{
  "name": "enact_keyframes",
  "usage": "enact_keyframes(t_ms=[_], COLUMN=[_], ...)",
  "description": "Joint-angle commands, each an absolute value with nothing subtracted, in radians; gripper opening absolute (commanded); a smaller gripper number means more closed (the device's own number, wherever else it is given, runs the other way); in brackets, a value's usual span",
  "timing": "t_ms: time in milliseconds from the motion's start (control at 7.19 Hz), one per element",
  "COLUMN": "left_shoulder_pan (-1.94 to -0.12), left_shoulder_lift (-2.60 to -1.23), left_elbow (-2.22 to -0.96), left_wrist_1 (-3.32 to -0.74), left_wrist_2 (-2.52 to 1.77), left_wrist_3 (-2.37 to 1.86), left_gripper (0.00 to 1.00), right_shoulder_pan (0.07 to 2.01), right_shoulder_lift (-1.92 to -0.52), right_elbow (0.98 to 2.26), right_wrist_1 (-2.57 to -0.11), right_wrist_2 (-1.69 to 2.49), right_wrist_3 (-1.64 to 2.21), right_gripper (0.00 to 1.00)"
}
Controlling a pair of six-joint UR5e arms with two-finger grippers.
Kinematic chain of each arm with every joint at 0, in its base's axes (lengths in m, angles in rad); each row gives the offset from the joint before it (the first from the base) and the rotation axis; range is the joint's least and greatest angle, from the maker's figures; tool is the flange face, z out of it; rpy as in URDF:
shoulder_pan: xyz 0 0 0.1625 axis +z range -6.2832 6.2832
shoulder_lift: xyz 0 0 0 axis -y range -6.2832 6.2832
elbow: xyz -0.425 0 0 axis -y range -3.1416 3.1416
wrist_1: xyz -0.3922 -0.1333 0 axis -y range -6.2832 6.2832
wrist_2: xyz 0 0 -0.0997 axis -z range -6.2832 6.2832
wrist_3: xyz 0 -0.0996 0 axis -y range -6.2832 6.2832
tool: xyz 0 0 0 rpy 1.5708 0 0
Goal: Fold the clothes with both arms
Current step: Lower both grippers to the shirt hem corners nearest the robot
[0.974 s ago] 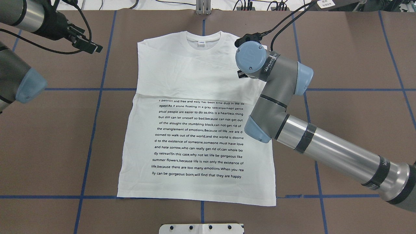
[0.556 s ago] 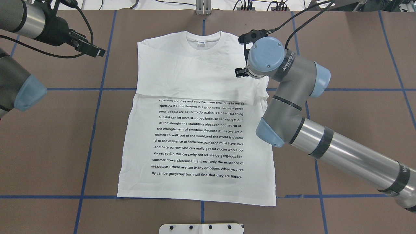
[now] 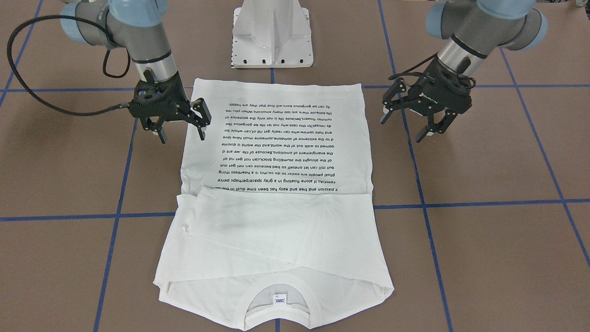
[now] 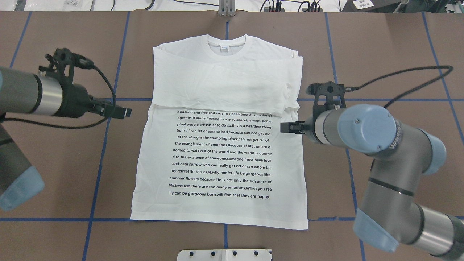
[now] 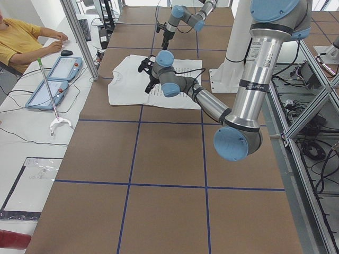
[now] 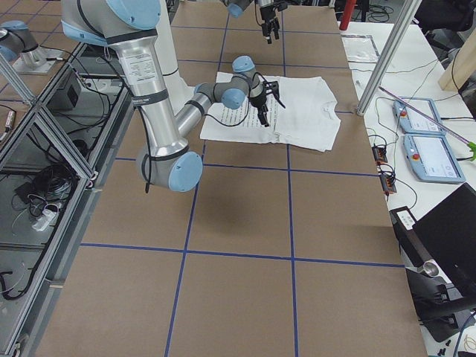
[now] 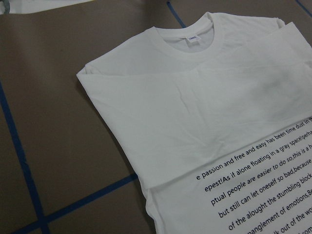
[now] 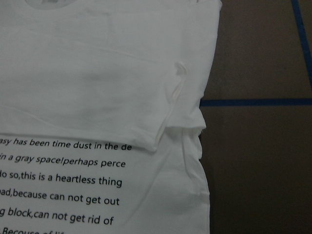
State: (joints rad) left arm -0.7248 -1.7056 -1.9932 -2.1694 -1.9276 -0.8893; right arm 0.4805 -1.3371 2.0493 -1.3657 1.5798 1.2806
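The clothes, one white long-sleeved T-shirt [image 4: 221,152], lie flat on the brown table, collar [image 4: 225,45] away from the robot. Both sleeves are folded across the chest above the black text block [image 4: 223,156]. My left gripper [image 4: 125,112] hovers open beside the shirt's left edge at mid-height, holding nothing; from across the table it shows on the right. At the shirt's right edge, just below the folded sleeve, my right gripper [image 4: 285,127] also stands open and empty, seen front-on at the left. The wrist views show shirt cloth [image 7: 195,112] [image 8: 97,97] and table.
The white pedestal base [image 3: 272,37] stands at the robot's side of the shirt's hem. Blue tape lines [image 4: 108,99] grid the table. A seated person [image 5: 21,37] and teach pendants [image 5: 53,79] are beyond the far table edge, behind a metal post [image 5: 79,37].
Both arms have swung back toward the robot, from the shirt's shoulder area to its mid-height sides. The right arm has left the cloth, and the right sleeve stays folded on the chest.
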Motion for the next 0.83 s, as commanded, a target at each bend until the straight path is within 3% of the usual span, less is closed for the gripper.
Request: enact_keyframes(t_ms=[0,278,695], left_shoulder_pan=[-0.522,-0.331,-0.187], left_shoulder_lift=[-1.599,-1.565,-1.508], left_elbow=[-2.077,-2.080,-2.069], left_wrist_1=[-2.171,-2.169,-2.164], left_wrist_2=[-1.777,-1.607,-1.507], left_wrist_3=[-1.116,-1.330,-1.422], left_gripper=[1.00,0.97,0.86], right_shoulder_pan=[0.259,0.097,0.086], right_shoulder_lift=[-1.510,-1.552,-1.554], right_elbow=[2.221,2.258,2.258], right_wrist_1=[-1.365,-1.367,-1.367], right_wrist_2=[1.400,1.275,1.269], right_wrist_3=[1.531,1.659,1.661], right_gripper=[1.00,1.00,1.00])
